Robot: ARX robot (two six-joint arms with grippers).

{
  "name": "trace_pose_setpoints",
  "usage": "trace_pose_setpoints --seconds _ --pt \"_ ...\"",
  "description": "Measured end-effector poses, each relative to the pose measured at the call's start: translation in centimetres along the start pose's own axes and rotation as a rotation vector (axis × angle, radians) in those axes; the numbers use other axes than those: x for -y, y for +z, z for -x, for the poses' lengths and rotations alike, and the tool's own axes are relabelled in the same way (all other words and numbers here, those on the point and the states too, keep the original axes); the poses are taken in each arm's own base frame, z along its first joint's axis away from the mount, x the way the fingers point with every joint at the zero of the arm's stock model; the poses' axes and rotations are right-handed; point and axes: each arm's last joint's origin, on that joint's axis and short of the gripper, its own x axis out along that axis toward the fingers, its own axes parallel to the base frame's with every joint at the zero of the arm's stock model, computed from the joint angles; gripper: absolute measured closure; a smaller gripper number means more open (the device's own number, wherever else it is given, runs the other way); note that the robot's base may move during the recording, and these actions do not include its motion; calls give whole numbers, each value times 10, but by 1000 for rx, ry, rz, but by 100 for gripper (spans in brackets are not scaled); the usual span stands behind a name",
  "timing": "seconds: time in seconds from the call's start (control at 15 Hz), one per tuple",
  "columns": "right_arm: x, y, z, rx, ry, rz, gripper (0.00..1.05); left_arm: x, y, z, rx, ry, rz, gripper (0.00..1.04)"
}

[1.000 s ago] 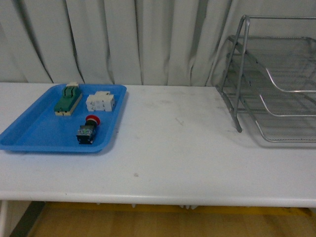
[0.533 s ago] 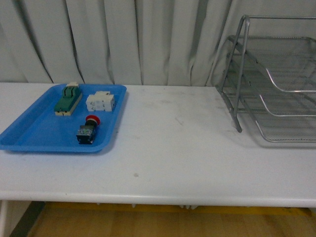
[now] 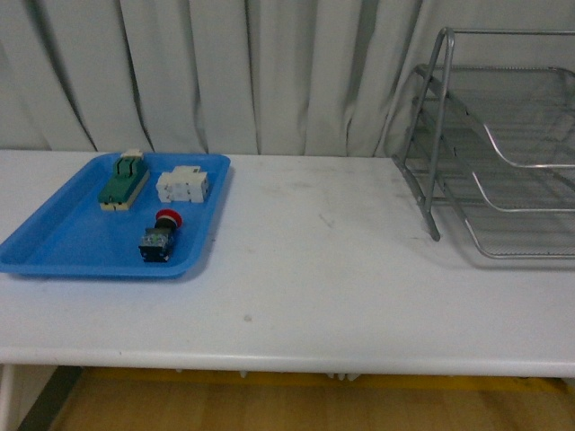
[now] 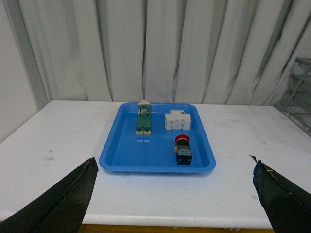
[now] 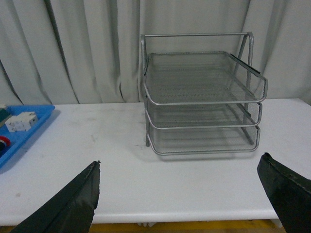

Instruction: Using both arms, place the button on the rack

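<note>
Left pincer: released, empty | push-button switch: ahead of it, in blue tray | right pincer: released, empty | wire-mesh rack: ahead, on desk

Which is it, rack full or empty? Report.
Empty: all three wire tiers of the rack show bare mesh, nothing resting on them.

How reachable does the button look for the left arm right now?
Probably yes: the left claw is open and faces the button, which lies in the blue tray apart from the green-topped block and the white block, with nothing in between.
</note>
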Motion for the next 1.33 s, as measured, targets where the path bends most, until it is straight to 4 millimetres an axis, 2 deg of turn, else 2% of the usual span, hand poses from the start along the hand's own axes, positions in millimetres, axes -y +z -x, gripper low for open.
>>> trace_pose_setpoints --seconds 0.33,0.4,0.53,0.6,0.67,0.73,0.87,0.93,1.0,1.13,1.33 --pt "0 -1 0 -13 -11 -4 6 0 0 0 0 0 0 7" --pt "0 -3 -2 -102 -106 -66 6 0 0 0 0 1 0 7" --pt "11 14 -16 -73 -239 -177 6 0 0 0 0 0 0 7" --pt "17 28 -24 -23 -239 -192 6 0 0 0 0 0 0 7" --pt "28 49 -42 41 -225 -192 6 0 0 0 0 0 0 7" --pt "39 61 -58 71 -224 -198 6 0 0 0 0 0 0 7" --pt "73 95 -109 166 -221 -238 6 0 0 0 0 0 0 7" --pt "87 105 -131 194 -215 -260 6 0 0 0 0 -1 0 7" --pt "105 110 -159 206 -189 -324 6 0 0 0 0 0 0 7" --pt "131 106 -191 202 -160 -462 6 0 0 0 0 -1 0 7" --pt "153 90 -209 283 -36 -728 6 0 0 0 0 -1 0 7"
